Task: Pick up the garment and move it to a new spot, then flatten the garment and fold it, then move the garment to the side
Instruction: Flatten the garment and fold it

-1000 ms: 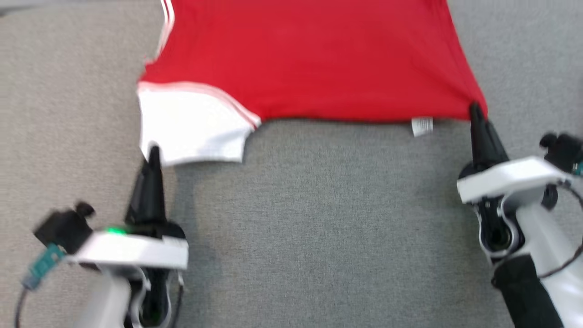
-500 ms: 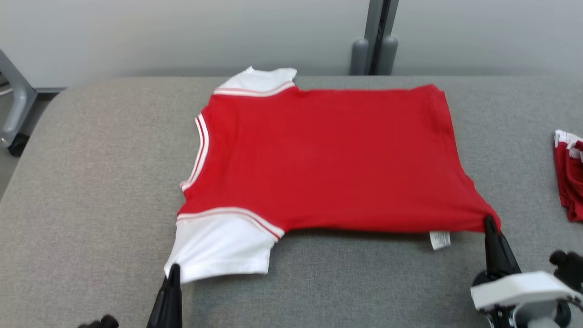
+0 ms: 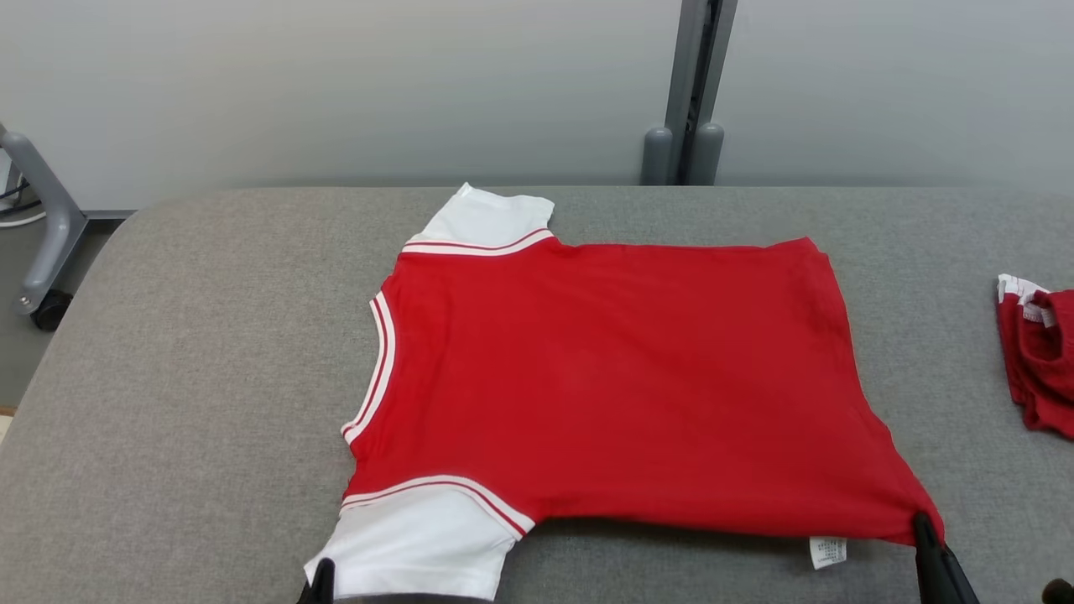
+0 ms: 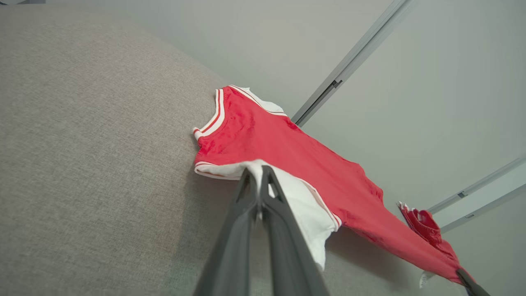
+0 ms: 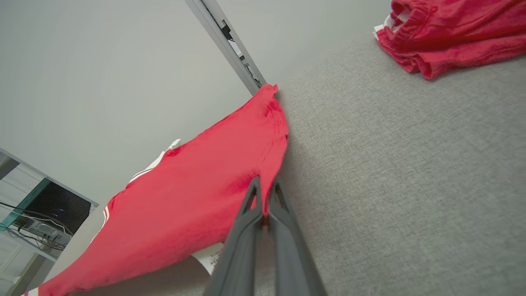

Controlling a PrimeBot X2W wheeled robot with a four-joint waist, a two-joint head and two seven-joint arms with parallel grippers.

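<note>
Fingers of the left gripper (image 4: 258, 172) are pressed together. We record them pinched on the edge of the near white sleeve (image 3: 419, 545), at its outer corner. In the head view only the tip of this gripper shows, at the bottom edge, touching that sleeve.

Right gripper (image 5: 266, 183): fingers likewise closed, clamped on the near hem corner of the garment (image 3: 621, 377). The red cloth bunches into a point where they meet it. A small white label (image 3: 828, 552) hangs from the hem just beside this grip.

The garment is a red shirt with white sleeves and white-striped trim. It lies spread over the middle of the grey padded table (image 3: 193, 377), neckline toward our left and hem toward our right. The far sleeve (image 3: 487, 220) points to the wall. The body looks mostly flat. Between the two grips, the near edge throws a shadow on the table.

We note a second red garment (image 3: 1036, 361), crumpled, at the table's right edge, well apart from the shirt. Behind the table is a pale wall with a grey upright post (image 3: 690, 92). At far left is a grey frame leg (image 3: 46, 243) on a caster.
</note>
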